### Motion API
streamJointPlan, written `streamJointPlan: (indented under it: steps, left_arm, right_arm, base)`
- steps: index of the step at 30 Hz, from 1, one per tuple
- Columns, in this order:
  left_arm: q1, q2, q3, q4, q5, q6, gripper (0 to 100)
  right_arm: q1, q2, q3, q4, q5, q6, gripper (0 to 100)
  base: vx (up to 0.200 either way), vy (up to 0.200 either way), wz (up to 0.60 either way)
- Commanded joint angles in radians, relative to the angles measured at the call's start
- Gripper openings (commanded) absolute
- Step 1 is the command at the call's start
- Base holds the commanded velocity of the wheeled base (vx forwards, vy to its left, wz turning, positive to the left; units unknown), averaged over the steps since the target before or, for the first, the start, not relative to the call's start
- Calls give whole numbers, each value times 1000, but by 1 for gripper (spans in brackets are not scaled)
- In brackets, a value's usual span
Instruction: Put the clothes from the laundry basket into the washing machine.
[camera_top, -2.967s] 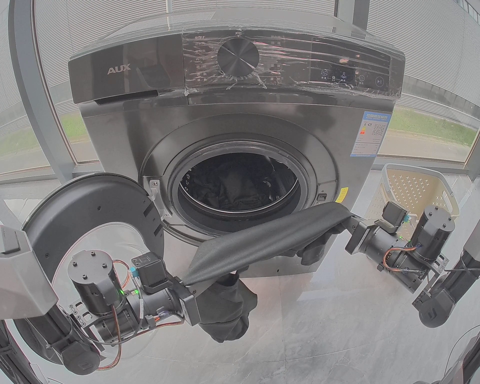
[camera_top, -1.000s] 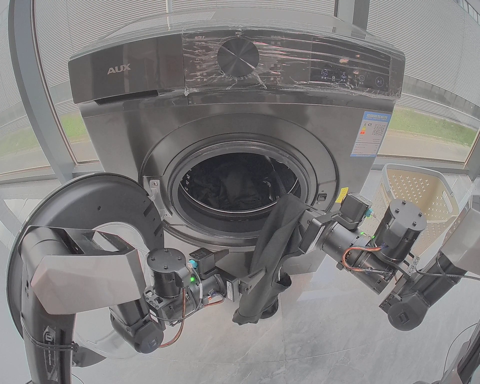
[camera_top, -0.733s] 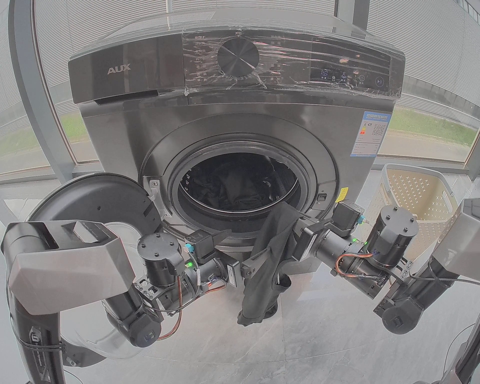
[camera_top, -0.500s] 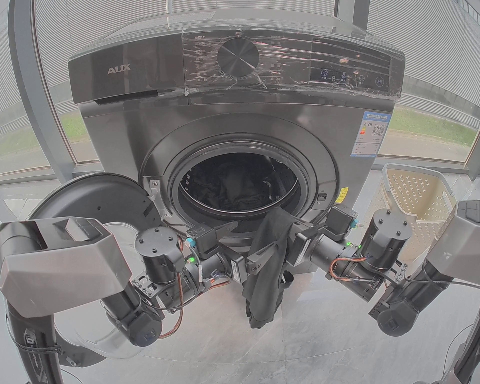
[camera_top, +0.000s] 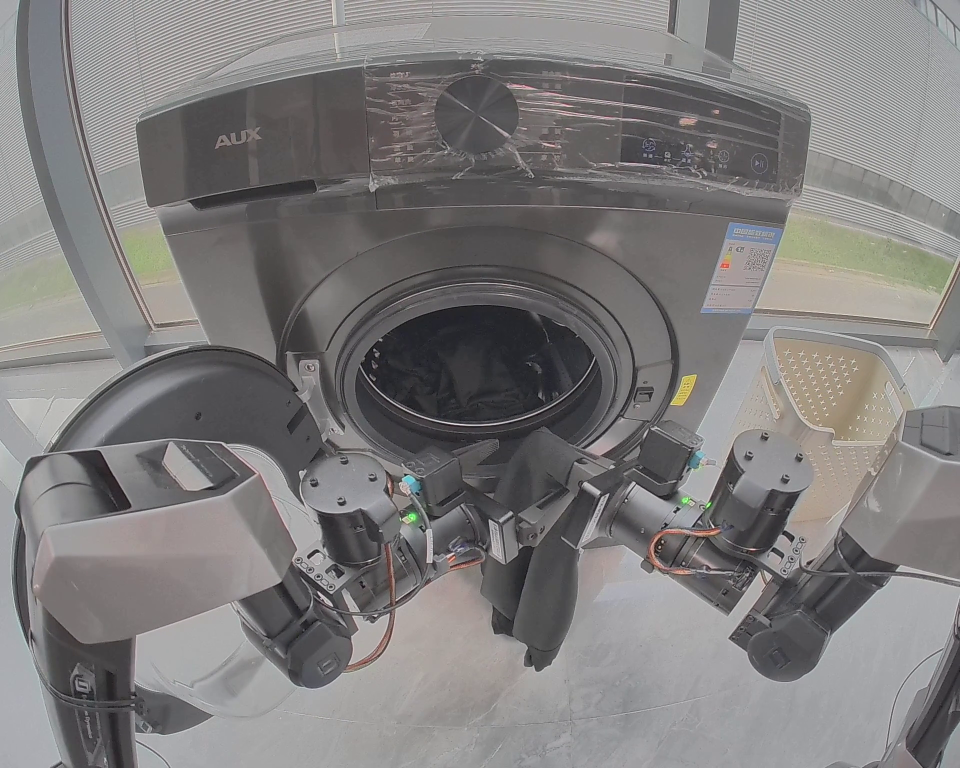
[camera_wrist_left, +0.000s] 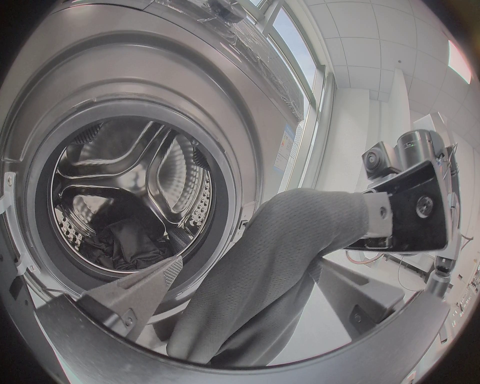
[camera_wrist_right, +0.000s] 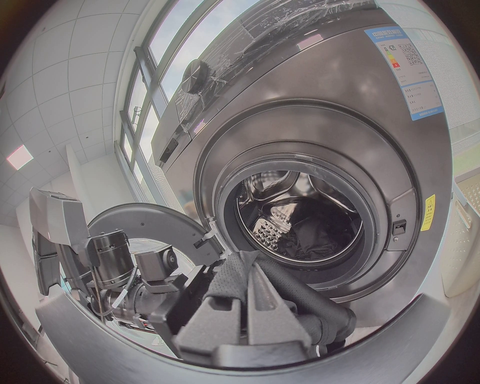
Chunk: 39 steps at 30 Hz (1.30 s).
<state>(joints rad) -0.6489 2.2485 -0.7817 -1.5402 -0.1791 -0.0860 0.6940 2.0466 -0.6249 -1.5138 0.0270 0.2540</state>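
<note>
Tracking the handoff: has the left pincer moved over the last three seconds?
Yes. The left pincer has shifted right and forward, from below the open door to just under the washing machine opening.

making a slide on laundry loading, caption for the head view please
Right gripper holds a dark garment hanging in front of the open washing machine, left gripper open beside it.

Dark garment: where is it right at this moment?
In the head view the dark garment hangs at centre, just below the open mouth of the washing machine, pinched by the right tool.
</note>
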Motion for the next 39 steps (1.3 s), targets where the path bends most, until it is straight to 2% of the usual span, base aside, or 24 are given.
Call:
streamJointPlan:
  steps: [1,2,18,21,22,25,30,39]
  left_arm:
    - [11,49,-30,0,3,12,100]
    - [11,52,-34,0,4,15,0]
    - [11,46,-59,-11,13,17,0]
    - [5,42,-53,-12,33,17,0]
    - [3,37,-54,-12,38,18,0]
    - [0,10,-54,-11,49,17,0]
    - [11,-18,-50,-3,95,17,0]
    - [51,-40,-60,-6,142,17,0]
  right_arm:
    - [5,1,5,-2,1,1,0]
    - [10,1,5,-3,1,1,0]
    - [22,6,8,-9,-4,1,0]
    - [27,6,22,-11,-2,1,0]
    - [33,6,17,-11,-2,1,100]
    - [33,4,17,-14,-10,2,100]
    - [-27,-22,60,-19,-12,-1,100]
    - [-123,-51,217,-31,4,-1,100]
  base:
    - [0,0,0]
    - [0,0,0]
    - [0,0,0]
    - [0,0,0]
    - [0,0,0]
    - [0,0,0]
    - [0,0,0]
    - [0,0,0]
